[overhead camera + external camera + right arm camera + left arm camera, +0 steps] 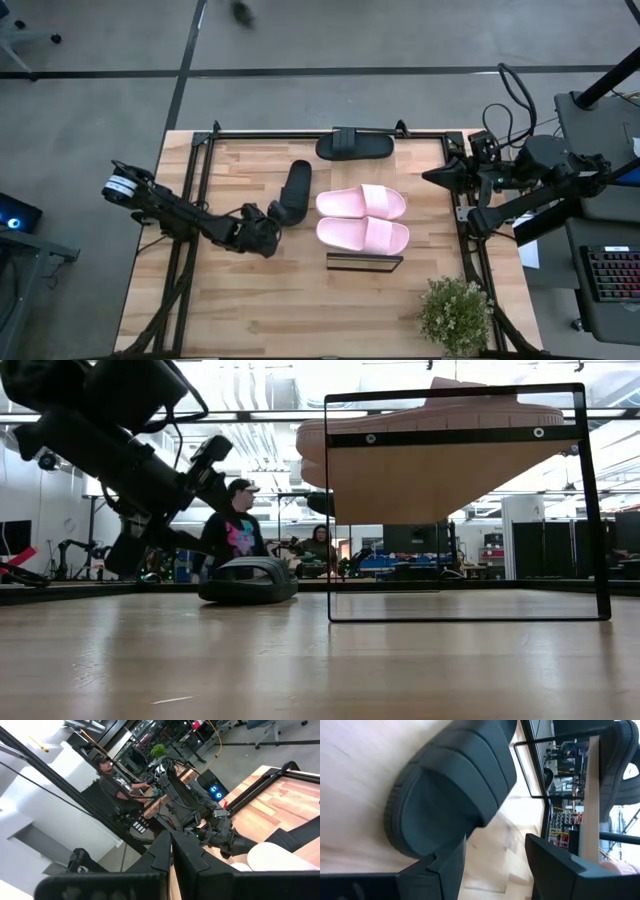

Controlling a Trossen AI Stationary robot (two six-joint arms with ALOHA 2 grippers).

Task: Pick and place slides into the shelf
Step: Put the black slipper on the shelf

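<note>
Shelf (432, 215) mid-table, carries two pink slides (362, 218) side by side. One black slide (354, 146) lies on shelf, at its far end. Second black slide (293, 192) on table just left of shelf; left gripper (274, 219) at its near end, fingers part open, holding nothing. Right gripper (432, 176) hovers right of shelf, fingers closed, empty.

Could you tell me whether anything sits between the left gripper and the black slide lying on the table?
Nothing visible does. The left gripper, fingers open, sits right at the end of the black slide, with only bare table around it.
</note>
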